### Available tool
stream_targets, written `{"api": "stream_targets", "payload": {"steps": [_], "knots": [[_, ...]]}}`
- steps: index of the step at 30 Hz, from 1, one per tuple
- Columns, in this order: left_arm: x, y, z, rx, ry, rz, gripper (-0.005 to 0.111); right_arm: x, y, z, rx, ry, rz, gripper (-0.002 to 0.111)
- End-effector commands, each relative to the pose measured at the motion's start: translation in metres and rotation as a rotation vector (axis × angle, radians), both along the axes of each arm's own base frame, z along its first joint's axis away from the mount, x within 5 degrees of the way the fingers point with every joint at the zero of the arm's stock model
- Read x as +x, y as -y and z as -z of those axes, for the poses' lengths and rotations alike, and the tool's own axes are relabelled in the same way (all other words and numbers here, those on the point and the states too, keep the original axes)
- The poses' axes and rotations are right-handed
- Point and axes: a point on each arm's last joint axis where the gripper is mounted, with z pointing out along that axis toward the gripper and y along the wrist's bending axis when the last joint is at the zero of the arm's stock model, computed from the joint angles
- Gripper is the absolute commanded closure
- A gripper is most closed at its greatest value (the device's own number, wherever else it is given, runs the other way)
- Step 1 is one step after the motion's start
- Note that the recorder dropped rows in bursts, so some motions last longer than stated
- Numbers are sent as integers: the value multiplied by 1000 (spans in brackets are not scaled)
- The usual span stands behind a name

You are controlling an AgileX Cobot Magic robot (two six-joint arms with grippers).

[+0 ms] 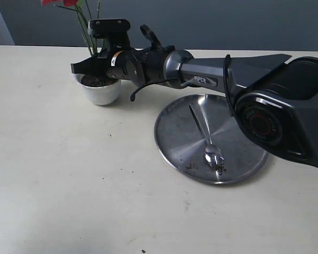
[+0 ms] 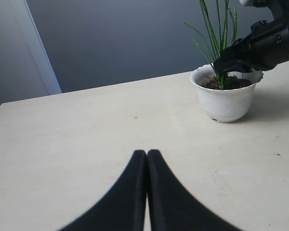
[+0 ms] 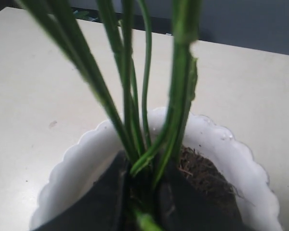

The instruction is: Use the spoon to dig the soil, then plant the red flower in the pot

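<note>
The white scalloped pot (image 1: 102,91) stands at the back left of the table, with dark soil (image 1: 95,81) in it. The red flower (image 1: 69,2) rises out of the pot on thin green stems (image 1: 90,32); only the edge of its bloom shows at the top. My right gripper (image 1: 77,69) reaches across over the pot. It is shut on the stems (image 3: 135,120) just above the soil (image 3: 197,171), inside the pot rim (image 3: 216,130). The spoon (image 1: 206,135) lies on the steel plate (image 1: 175,137), bits of dirt by its bowl. My left gripper (image 2: 147,154) is shut and empty above the bare table, some way from the pot (image 2: 225,98).
The round steel plate sits right of the middle, under the right arm's forearm (image 1: 244,69). A few soil crumbs lie on the plate's front part (image 1: 191,165). A grey wall runs behind the table's far edge.
</note>
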Motion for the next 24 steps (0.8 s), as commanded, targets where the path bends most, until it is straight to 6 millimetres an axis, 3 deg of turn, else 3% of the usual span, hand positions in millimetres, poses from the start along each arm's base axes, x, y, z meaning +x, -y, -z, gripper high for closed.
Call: {"api": "stream_targets", "payload": {"steps": [1,9,24], "knots": [[0,0,0,-4,10,-3,106,-17,15,65,-238,-247,-10,109],[0,0,0,-4,10,-3,106,-21,17,83,-265,-301,6,109],[0,0,0,-4,8,-3,106,-25,15,86,-279,-313,-2,109]]}}
